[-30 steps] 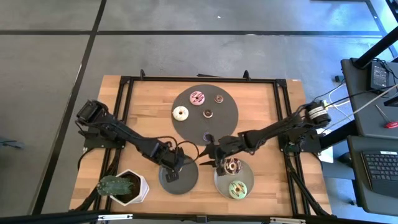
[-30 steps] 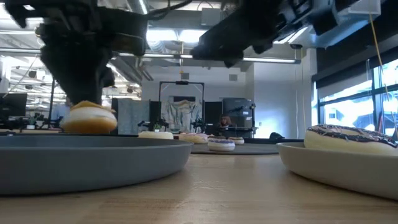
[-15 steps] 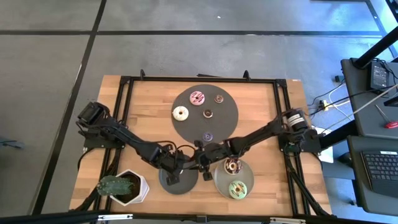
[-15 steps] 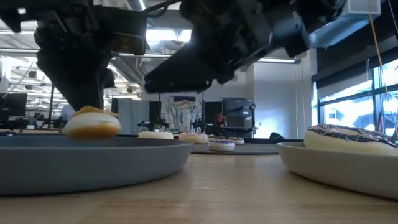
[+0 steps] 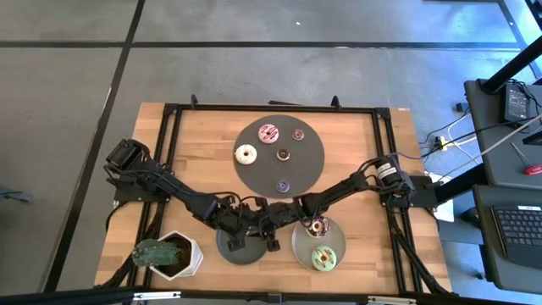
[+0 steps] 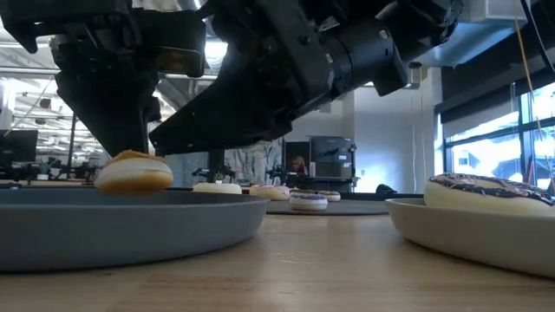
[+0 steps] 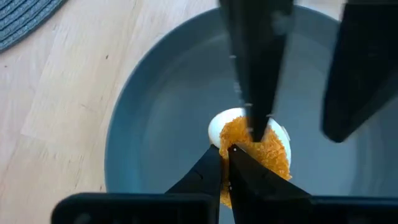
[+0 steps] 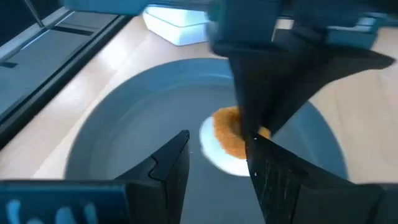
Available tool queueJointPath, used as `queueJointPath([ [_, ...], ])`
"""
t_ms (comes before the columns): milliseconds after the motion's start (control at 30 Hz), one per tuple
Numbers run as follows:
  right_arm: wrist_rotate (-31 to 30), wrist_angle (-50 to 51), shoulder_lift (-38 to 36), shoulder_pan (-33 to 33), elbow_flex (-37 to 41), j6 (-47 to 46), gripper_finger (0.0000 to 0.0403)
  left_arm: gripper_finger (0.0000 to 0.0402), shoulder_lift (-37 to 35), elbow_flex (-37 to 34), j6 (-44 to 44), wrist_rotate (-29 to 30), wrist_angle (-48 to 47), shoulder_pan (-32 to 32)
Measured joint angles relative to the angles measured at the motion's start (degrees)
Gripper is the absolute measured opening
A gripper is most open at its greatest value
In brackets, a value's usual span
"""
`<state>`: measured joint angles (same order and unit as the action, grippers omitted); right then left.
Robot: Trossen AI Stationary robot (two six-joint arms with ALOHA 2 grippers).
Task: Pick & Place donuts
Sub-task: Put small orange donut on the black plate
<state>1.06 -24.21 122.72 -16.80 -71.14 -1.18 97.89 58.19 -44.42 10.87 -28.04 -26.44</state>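
Note:
A mini orange donut [image 7: 264,155] [image 8: 225,138] is held just above the dark grey plate [image 5: 230,252] [image 7: 149,118] near the table's near edge. It is hidden in the high view. My left gripper [image 5: 244,229] [image 7: 225,163] stands over it, shut on its rim. My right gripper [image 5: 271,235] [image 8: 217,142] reaches across from the right, open and low over the same plate, with its fingers on either side of the donut. In the low view the donut [image 6: 133,173] hangs just above the plate under the left gripper. My left gripper pinches the orange donut at its rim [image 7: 231,142] between the two nearly closed fingers, coming from above and pointing down. The donut's underside is clear of the plate [image 6: 130,221]. My right gripper has one fingertip [image 7: 255,127] over the donut; whether it touches, I cannot tell.
A lighter grey plate [image 5: 298,247] to the right holds the chocolate-sprinkled donut [image 5: 318,225] and the green donut [image 5: 323,256]. The round dark mat [image 5: 309,165] farther back carries the pink, white, purple and two small brown donuts. A potted cactus [image 5: 161,252] stands at the near left.
My right gripper has moved from beside the lighter plate toward the table's left and near edge, coming down low over the dark plate until its open fingers stand around the orange donut. The left gripper has stayed on the donut, which has come slightly lower but is still above the plate.

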Motion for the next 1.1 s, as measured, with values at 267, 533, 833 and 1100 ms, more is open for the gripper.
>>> queueJointPath([
  [267, -3.37, -0.31, -0.02, -0.02, -0.28, 0.14, 0.0158, 0.0041, -0.02, 0.00, 0.15, -0.01, 0.18, 0.00],
  [533, -4.04, -1.64, 0.40, -0.02, -0.28, 0.14, 0.0158, 0.0074, -0.02, 0.00, 0.15, -0.01, 0.18, 0.00],
  [833, -5.88, -1.88, 1.68, -0.02, -0.28, 0.17, 0.0158, 0.0106, -0.04, 0.00, 0.03, -0.25, -0.04, 0.00],
  [1100, -6.47, -1.42, 1.68, 0.00, -0.28, 0.19, 0.0158, 0.0118, -0.07, 0.00, -0.05, -0.67, -0.11, 0.01],
])
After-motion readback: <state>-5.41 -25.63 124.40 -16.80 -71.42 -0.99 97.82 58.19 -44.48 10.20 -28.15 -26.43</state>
